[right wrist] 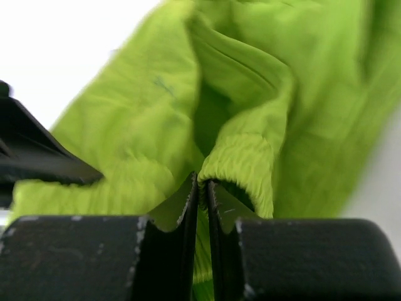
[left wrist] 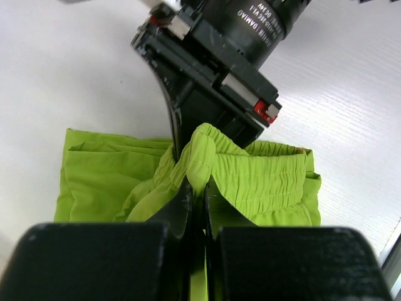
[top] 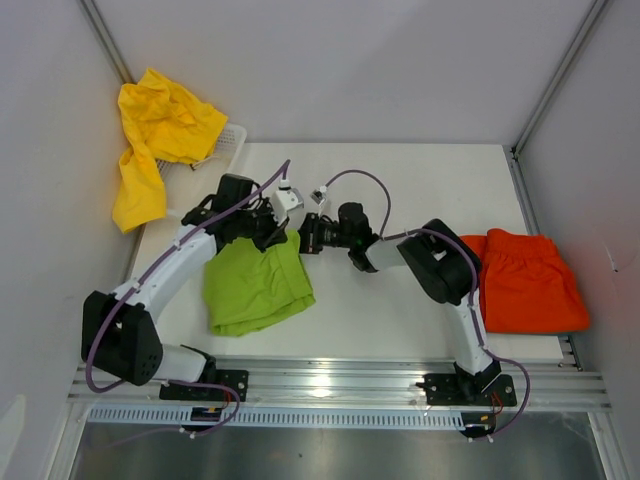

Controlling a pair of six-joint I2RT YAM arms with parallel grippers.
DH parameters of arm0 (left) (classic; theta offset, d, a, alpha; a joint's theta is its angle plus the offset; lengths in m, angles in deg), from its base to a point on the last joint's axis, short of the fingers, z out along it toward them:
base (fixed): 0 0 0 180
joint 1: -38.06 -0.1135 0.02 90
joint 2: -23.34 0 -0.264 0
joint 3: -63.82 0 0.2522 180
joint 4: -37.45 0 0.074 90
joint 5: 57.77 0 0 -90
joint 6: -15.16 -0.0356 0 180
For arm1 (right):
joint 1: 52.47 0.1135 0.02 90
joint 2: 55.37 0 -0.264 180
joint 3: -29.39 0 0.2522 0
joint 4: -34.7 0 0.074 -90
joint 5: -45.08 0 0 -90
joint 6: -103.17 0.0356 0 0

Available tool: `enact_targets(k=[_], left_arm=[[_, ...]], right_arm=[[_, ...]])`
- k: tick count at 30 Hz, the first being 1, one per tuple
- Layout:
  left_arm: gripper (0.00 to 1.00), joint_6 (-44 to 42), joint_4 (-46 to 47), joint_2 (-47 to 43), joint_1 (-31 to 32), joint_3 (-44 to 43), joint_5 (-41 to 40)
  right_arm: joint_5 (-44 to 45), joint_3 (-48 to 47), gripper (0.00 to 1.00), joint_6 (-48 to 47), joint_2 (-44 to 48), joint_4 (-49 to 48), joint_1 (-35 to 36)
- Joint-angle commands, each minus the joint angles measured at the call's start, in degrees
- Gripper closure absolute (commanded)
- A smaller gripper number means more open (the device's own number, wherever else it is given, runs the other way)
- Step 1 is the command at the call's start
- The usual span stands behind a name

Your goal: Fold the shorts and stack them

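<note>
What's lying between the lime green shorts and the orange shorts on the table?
No other clothing: in the top view only the right arm stands between the lime green shorts and orange shorts, over bare table.

Robotics lab test cell. Evidence: flat white tabletop (top: 400, 180) boxed in by plain white wall panels (top: 350, 60) on bare aluminium corner posts (top: 557, 75); left robot arm (top: 170, 270) and right robot arm (top: 445, 265) bolted to a slotted aluminium rail (top: 340, 380), purple cables (top: 87, 360) exposed.
</note>
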Motion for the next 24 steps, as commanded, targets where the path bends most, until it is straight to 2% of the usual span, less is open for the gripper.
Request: enact_targets(k=[1,3,6,12,15,16,18,24], left_arm=[[1.0,0.3,3.4,-2.4,0.4,1.1,2.2],[1.0,0.3,3.4,-1.3,0.4,0.9,2.1],[1.0,0.5,3.8,0.6,0.4,0.7,1.0],[1.0,0.7,5.1,3.7,-0.1,1.2,-1.0],[1.0,1.2,5.3,5.1,-0.5,1.0,-1.8],[1.0,1.3,5.6,5.6,-0.7,1.0,-2.4],[1.0,1.8,6.3,5.7,-0.8,1.5,-4.2],[1.0,3.1,8.0,5.0,-1.1,3.2,-7.5]], right_arm=[[-6.9,-4.6,0.88,2.6,-2.5,-4.9,1.3],[-7.4,-5.9,0.88,4.1,-4.1,-7.3,1.3],[-7.0,-10.7,0.87,2.0,-7.8,2.2,1.3],[-3.0,-13.4,0.86,3.2,-12.0,5.7,-0.1],[-0.2,-13.3,0.6,0.8,-11.6,10.3,-0.9],[0.0,-13.3,0.46,0.6,-11.3,11.0,-1.0],[0.8,-12.0,0.32,0.7,-10.6,10.4,-1.5],[2.9,-4.5,0.27,2.3,-5.8,5.3,-4.9]])
